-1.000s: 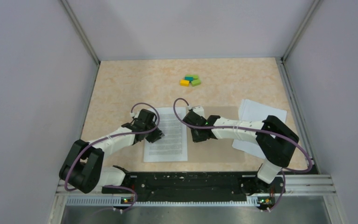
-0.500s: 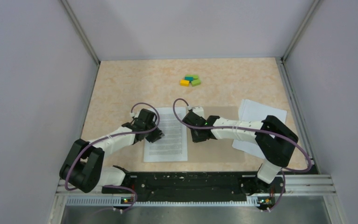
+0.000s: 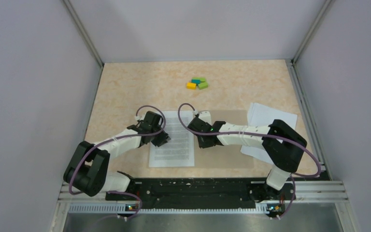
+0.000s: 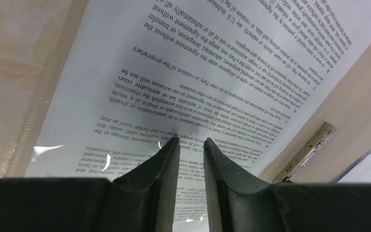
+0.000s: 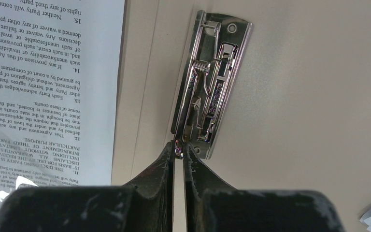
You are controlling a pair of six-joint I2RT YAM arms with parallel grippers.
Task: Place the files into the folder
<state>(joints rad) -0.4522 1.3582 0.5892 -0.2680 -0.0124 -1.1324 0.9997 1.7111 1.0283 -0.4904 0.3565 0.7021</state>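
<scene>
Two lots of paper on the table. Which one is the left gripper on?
The printed sheet left of centre: the left gripper has its tips over that sheet's left part. The other sheets lie at the far right, away from it.

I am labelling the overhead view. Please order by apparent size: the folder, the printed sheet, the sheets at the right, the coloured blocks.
1. folder
2. printed sheet and right-hand sheets: they look alike, and the right arm covers part of the latter, so unranked
3. coloured blocks
</scene>
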